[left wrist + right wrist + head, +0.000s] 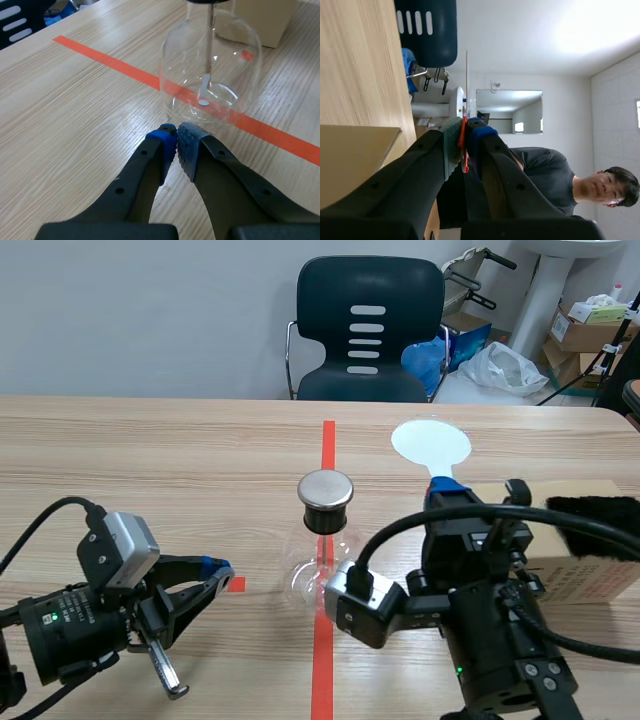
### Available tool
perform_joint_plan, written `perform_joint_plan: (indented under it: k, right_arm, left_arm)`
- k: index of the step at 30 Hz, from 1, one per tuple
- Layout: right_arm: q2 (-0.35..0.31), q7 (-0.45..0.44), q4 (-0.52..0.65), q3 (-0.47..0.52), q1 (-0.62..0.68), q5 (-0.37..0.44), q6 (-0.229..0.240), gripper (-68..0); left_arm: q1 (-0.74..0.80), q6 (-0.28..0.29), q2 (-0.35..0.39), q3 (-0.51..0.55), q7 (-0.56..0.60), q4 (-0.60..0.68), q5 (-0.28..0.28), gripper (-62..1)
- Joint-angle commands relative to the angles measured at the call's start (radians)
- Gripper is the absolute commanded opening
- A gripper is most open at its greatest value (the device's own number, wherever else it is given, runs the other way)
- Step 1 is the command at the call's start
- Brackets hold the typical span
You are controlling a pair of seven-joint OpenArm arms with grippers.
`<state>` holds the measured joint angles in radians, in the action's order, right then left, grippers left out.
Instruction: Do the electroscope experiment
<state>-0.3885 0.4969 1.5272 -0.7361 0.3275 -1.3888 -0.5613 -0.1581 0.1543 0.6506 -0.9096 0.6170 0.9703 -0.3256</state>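
The electroscope, a clear glass flask with a round metal cap, stands on the red tape line at the table's middle. In the left wrist view the flask is just ahead of my left gripper, with a thin rod and foil leaf inside. My left gripper lies low to the flask's left, shut on nothing. My right gripper is raised at the flask's right, shut on the stem of a thin white disc paddle. That paddle shows edge-on between my right gripper's fingers.
A cardboard box sits at the right with a black fur piece on top. A dark chair stands beyond the far table edge. A person appears in the right wrist view.
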Motion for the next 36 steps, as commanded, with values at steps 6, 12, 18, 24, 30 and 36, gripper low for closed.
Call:
perform_joint_plan:
  k: [6,12,18,24,30,36]
  right_arm:
    - [0.001,0.035,-0.014,-0.031,-0.009,-0.025,-0.027,-66.5]
    - [0.009,0.037,-0.014,-0.032,-0.008,-0.037,-0.034,-66.5]
    - [0.012,0.038,-0.014,-0.032,-0.009,-0.037,-0.033,-66.5]
    - [0.012,0.04,-0.014,-0.032,-0.009,-0.037,-0.033,-66.5]
    - [0.009,0.043,-0.014,-0.032,-0.006,-0.04,-0.032,-66.5]
    - [0.01,0.043,-0.014,-0.032,-0.006,-0.044,-0.032,-66.5]
  left_arm:
    - [-0.049,0.026,-0.067,0.001,0.013,-0.06,0.038,-55.4]
    - [-0.078,0.063,-0.108,0.001,0.013,-0.103,0.052,-55.4]
    - [-0.08,0.077,-0.129,0.001,0.01,-0.108,0.085,-55.4]
    - [-0.08,0.077,-0.129,0.001,0.011,-0.108,0.084,-55.4]
    - [-0.08,0.076,-0.129,0.001,0.011,-0.108,0.084,-55.4]
    - [-0.08,0.074,-0.129,0.001,0.012,-0.108,0.084,-55.4]
